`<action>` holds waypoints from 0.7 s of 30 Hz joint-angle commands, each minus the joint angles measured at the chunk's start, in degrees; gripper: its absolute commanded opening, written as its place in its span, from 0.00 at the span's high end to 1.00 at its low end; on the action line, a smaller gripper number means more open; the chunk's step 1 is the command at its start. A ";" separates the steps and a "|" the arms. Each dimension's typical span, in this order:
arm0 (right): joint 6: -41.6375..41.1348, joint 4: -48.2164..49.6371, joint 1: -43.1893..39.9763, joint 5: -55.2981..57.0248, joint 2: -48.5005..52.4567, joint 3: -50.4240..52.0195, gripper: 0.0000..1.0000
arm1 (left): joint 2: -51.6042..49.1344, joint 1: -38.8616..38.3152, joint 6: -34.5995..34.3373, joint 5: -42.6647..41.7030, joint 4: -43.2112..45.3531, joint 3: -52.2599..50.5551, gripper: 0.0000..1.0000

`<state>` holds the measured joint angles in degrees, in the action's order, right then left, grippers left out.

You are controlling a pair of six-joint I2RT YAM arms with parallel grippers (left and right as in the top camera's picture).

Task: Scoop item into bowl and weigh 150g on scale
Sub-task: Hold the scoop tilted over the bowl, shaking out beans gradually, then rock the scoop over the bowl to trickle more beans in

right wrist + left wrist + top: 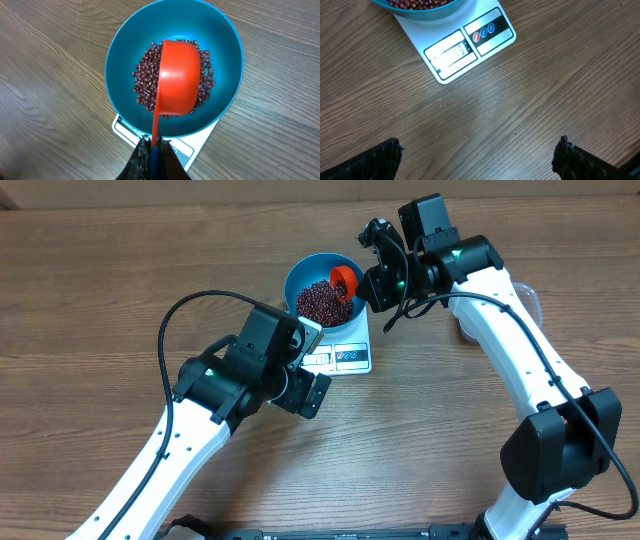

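Observation:
The blue bowl point(300, 272) stands on the white scale point(350, 352) and holds a heap of dark red-brown beans point(322, 304). My right gripper point(372, 280) is shut on the handle of an orange scoop point(345, 279). In the right wrist view the scoop point(177, 75) is tipped over the beans point(145, 75) inside the bowl point(115, 75), with the gripper point(156, 147) clamped on its thin handle above the scale point(200, 142). My left gripper point(312, 363) hovers open beside the scale's display edge. The left wrist view shows the scale point(470, 45) ahead of the spread, empty gripper point(480, 157).
A clear plastic tub point(530, 298) shows partly behind the right arm at the right. Bare wooden table point(100, 280) lies all around the scale. The left arm's cable loops over the table at the left.

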<state>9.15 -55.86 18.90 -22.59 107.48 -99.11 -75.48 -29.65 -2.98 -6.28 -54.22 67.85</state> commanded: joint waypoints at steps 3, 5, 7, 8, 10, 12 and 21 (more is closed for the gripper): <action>10.45 -2.38 0.17 -9.01 -1.07 -1.77 0.96 | 0.17 -0.28 0.04 -0.76 0.09 0.15 0.00; 7.50 -1.62 0.17 -6.08 -1.07 -1.77 0.96 | 0.17 -0.28 0.04 -0.76 0.09 0.15 0.00; 2.05 -0.33 0.17 -2.38 -1.07 -1.77 0.96 | 0.17 -0.28 0.04 -0.76 0.09 0.15 0.00; 0.87 0.02 0.17 -1.64 -1.07 -1.77 0.96 | 0.17 -0.28 0.04 -0.76 0.09 0.15 0.00; 0.90 0.04 0.17 -1.66 -1.07 -1.77 0.96 | 0.17 -0.28 0.04 -0.76 0.09 0.15 0.00; 0.90 0.04 0.17 -1.66 -1.07 -1.77 0.96 | 0.17 -0.28 0.04 -0.76 0.09 0.15 0.00; 0.87 -0.02 0.17 -1.68 -1.07 -1.77 0.96 | 0.17 -0.28 0.02 -0.76 0.09 0.15 0.00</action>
<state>10.48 -56.18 18.94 -24.60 107.48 -99.11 -75.48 -29.65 -2.98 -6.28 -54.22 67.85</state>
